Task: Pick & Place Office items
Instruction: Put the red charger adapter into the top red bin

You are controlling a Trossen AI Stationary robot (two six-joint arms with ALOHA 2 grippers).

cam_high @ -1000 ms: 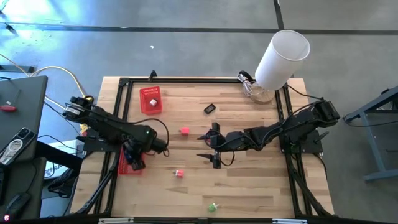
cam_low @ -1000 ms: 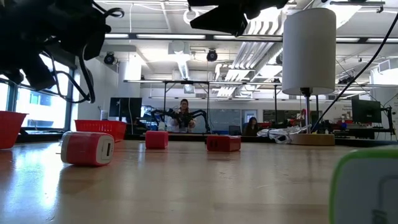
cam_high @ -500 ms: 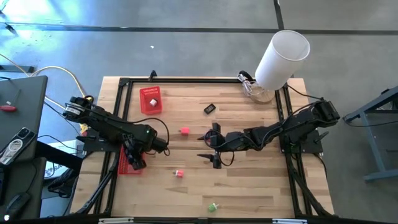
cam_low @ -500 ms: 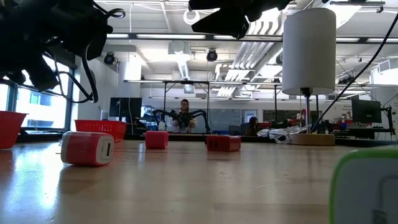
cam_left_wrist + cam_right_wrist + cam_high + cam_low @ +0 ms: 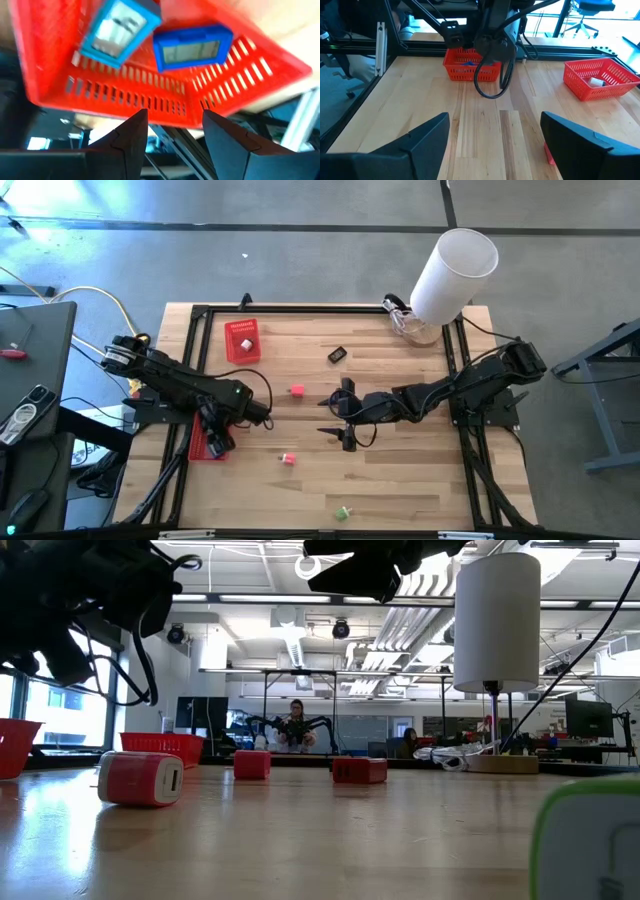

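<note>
Left wrist view, slotted red basket (image 5: 150, 95), blocky blue items (image 5: 192, 46), perhaps plastic

I work under bright, even light from ceiling fixtures and windows in the room behind. The pale wooden table (image 5: 300, 840) reflects a soft sheen at table height. There, my arms are dark silhouettes, and the near green and white block (image 5: 590, 840) is blurred. My left wrist's red mesh basket (image 5: 165, 95) looks slightly motion-smeared.
</note>
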